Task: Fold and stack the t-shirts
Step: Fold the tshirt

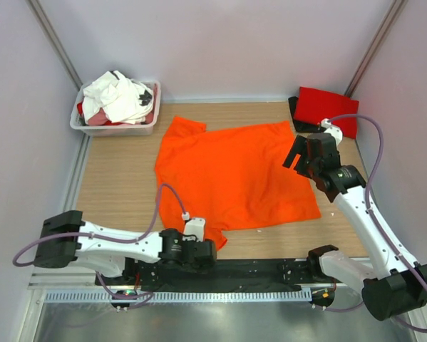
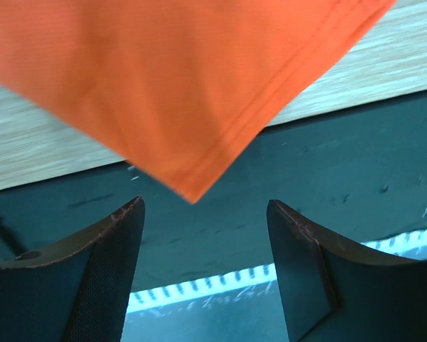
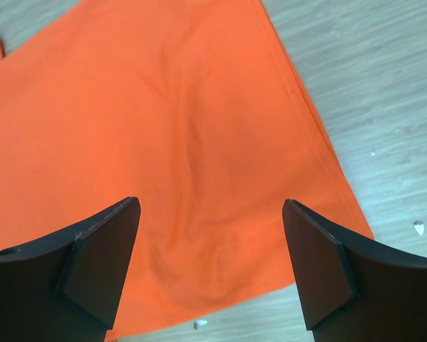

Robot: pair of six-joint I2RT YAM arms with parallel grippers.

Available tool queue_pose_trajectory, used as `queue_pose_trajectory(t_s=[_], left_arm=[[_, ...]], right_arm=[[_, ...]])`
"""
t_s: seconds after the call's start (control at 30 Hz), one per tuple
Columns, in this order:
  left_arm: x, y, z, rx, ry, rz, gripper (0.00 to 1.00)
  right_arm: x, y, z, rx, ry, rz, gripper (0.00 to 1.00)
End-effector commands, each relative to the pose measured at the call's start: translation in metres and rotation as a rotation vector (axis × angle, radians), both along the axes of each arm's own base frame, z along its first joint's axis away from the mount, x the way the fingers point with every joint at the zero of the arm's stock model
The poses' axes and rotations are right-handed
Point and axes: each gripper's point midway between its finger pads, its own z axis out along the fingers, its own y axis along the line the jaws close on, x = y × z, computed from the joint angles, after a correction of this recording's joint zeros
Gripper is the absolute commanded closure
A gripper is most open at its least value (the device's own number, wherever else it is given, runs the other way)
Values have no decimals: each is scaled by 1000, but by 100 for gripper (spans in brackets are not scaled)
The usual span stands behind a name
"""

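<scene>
Top external, orange t-shirt (image 1: 234,174) spread flat (plain), red t-shirt (image 1: 328,107) folded

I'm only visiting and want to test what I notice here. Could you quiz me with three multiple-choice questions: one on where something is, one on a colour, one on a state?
1. Where does the white tub stand?
A. at the far left corner of the table
B. at the near right corner
C. in the middle

2. What colour is the t-shirt spread flat in the middle?
A. white
B. black
C. orange

3. How is the left gripper?
A. shut on cloth
B. open, holding nothing
C. shut and empty

Answers:
1 A: the top view shows it in the far left corner.
2 C: all three views show orange cloth.
3 B: its jaws stand apart, with nothing clamped between them.
</scene>
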Motion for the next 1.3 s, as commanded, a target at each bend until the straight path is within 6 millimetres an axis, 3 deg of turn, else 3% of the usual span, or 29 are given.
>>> queue_pose_trajectory(t_s=[0.0, 0.2, 0.47, 0.57, 0.7, 0.8, 0.9, 0.93, 1.03, 1.1, 1.2, 1.27], left_arm=[[8, -27, 0, -21, -49, 36, 30], [9, -29, -22, 94, -51, 25, 40], [14, -14, -22, 157, -81, 42, 56], [15, -10, -20, 157, -90, 41, 66], [23, 1, -7, 202, -136, 33, 88], [32, 12, 6, 231, -189, 36, 100], [42, 22, 16, 219, -223, 49, 100], [44, 28, 14, 222, -223, 56, 100], [55, 33, 21, 166, -223, 76, 100], [64, 37, 27, 127, -232, 84, 100], [73, 41, 34, 88, -237, 81, 100], [78, 46, 36, 92, -242, 81, 100]], right_arm=[[-13, 4, 9, 52, -26, 7, 13], [-27, 2, 0, 50, -4, 20, 13], [-31, 4, -17, 57, 28, 28, 14], [-31, 5, -21, 65, 37, 31, 14], [-33, 4, -27, 59, 54, 24, 14], [-40, 2, -45, 67, 106, -10, 14], [-52, 10, -78, 121, 203, -15, 13], [-62, 7, -95, 135, 252, -69, 13], [-82, -8, -119, 115, 316, -185, 13], [-91, -22, -125, 111, 307, -288, 13], [-94, -27, -114, 220, 207, -398, 13], [-100, -30, -122, 281, 187, -463, 14]])
